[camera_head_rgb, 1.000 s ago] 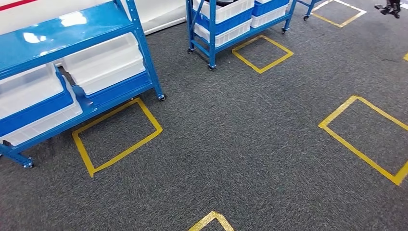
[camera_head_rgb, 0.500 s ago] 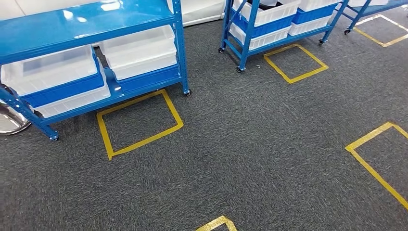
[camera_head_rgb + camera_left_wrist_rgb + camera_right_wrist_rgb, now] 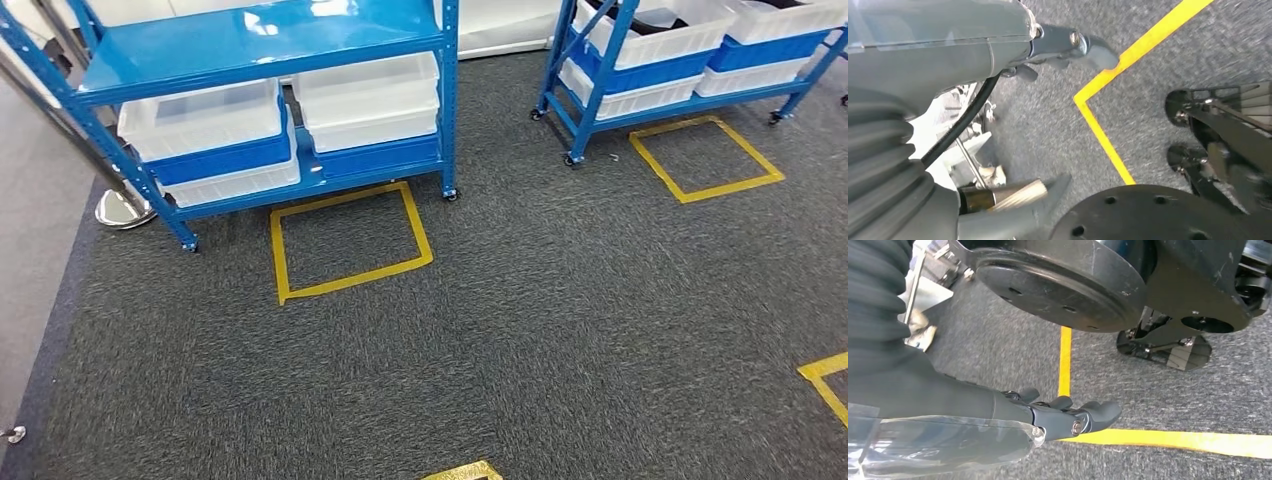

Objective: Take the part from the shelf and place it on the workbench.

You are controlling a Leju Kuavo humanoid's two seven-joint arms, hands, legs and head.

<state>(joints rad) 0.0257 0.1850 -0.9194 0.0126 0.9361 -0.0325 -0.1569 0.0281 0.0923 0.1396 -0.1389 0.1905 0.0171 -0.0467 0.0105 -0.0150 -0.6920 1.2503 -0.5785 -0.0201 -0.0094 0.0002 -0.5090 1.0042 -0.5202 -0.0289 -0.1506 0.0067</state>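
You are looking down at a dark grey carpet (image 3: pixel 560 320) with a blue shelf (image 3: pixel 260 45) standing at the far left. Take that shelf as your landmark. On its lower level sit two stacks of bins side by side: a white bin (image 3: pixel 200 120) over a blue one on the left, and another white bin (image 3: pixel 368 88) over a blue one on the right. From here you cannot see inside them, so you cannot tell where the part lies. Directly in front of the shelf, a square of yellow tape (image 3: pixel 348 240) is marked on the carpet. To the left of the shelf a shiny metal post base (image 3: pixel 122 208) rests where the carpet meets a lighter floor. To the right of the shelf stands a second blue shelf (image 3: pixel 590 75), also loaded with white and blue bins, with its own yellow tape square (image 3: pixel 705 160) before it.

Your left hand (image 3: pixel 1068 47) hangs above the carpet far below the shelf, near a corner of yellow tape (image 3: pixel 1098 120); its fingers are extended and apart, and it holds nothing. Your right hand (image 3: pixel 1068 415) hangs likewise over the carpet beside a yellow tape line (image 3: pixel 1168 439), fingers loosely stretched out, with nothing in its grasp.
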